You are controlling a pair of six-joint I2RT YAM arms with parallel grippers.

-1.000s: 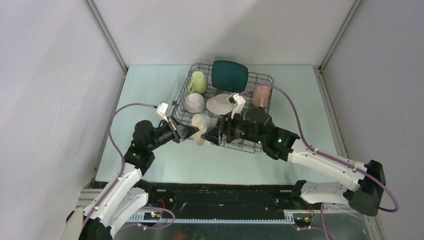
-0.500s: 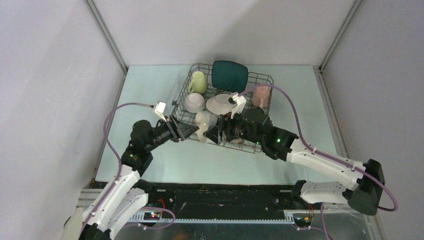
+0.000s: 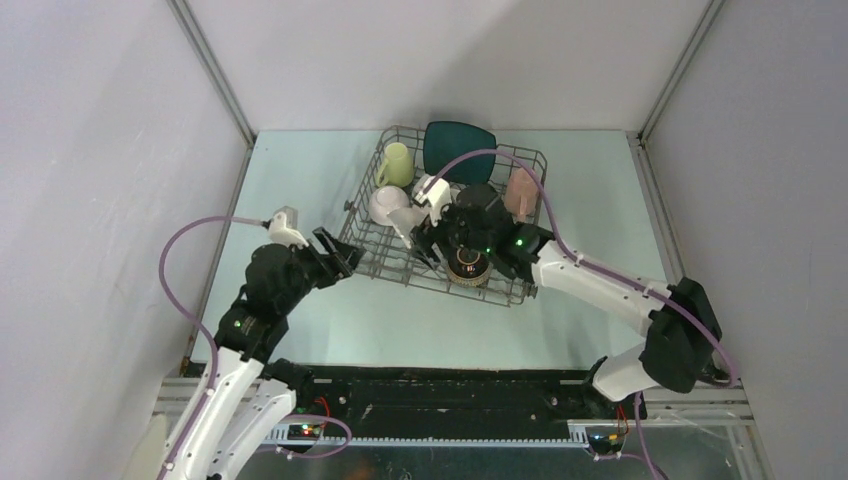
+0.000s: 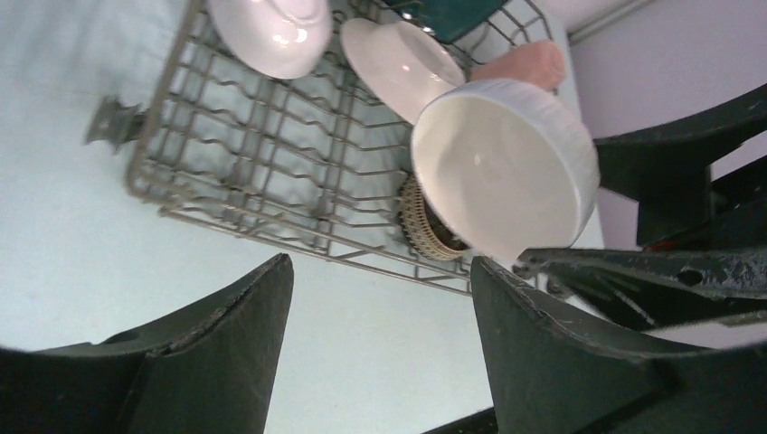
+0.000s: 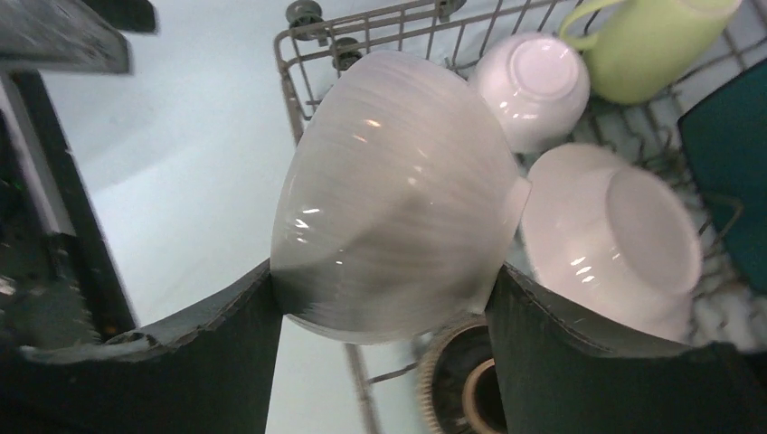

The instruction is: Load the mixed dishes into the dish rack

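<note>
A white ribbed bowl (image 5: pixel 398 199) sits on its side between the fingers of my right gripper (image 5: pixel 380 280), which holds it around its outside. Bowl (image 3: pixel 405 222) and right gripper (image 3: pixel 425 235) hang over the near left part of the dish rack (image 3: pixel 360 245). My left gripper (image 4: pixel 380 271) is open and empty over the table, just off the rack's left front corner (image 4: pixel 136 185). The rack holds a teal plate (image 3: pixel 458 150), a yellow-green mug (image 3: pixel 396 164), a pink cup (image 3: pixel 522 190), a small white bowl (image 5: pixel 534 86), a second white bowl and a dark brown bowl (image 3: pixel 468 265).
The rack stands askew on the pale green table (image 3: pixel 300 180), between grey side walls. Bare tines fill its near left section (image 4: pixel 262 172). Purple cables (image 3: pixel 185 250) loop off both arms.
My left gripper has opened, let go of the white bowl and drawn back to the left. The right arm has carried the bowl farther over the rack.
</note>
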